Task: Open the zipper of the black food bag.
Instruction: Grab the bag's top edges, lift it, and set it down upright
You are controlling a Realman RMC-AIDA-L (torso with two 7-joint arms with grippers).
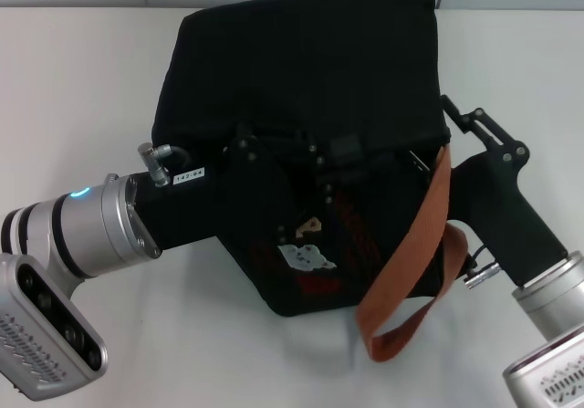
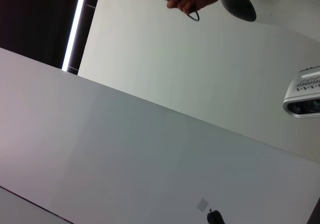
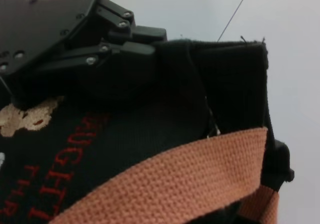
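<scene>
The black food bag (image 1: 301,88) fills the centre and upper middle of the head view, lying on a white table (image 1: 73,79), with its printed side facing the camera: red lettering, a pale bear patch and a white cartoon patch (image 1: 306,258) sit at lower centre. A rust-brown strap (image 1: 411,271) loops from the bag's right edge down to the lower right of the frame.

The left gripper (image 1: 319,157) reaches in from the lower left, and its black body lies across the front of the bag, with the finger linkage at the bag's top edge in mid-frame. Black on black, its fingers are hard to make out, but they are nearly closed and most likely pinch the fabric. The right gripper (image 1: 456,116) comes from the lower right, and its fingertips stand against the bag's right upper corner; it is partly open.

The right wrist view shows what the head view blurs: the left gripper (image 3: 125,48) pressed against the fabric in the upper left, the lettering (image 3: 60,169) at lower left, the strap (image 3: 175,179) across the bottom, and a seam near the bag's corner that may be the zipper, though no pull tab can be made out.

The left wrist view shows pale wall panels, part of a robot housing at right and a person's hand holding a black object at the top, no bag.
</scene>
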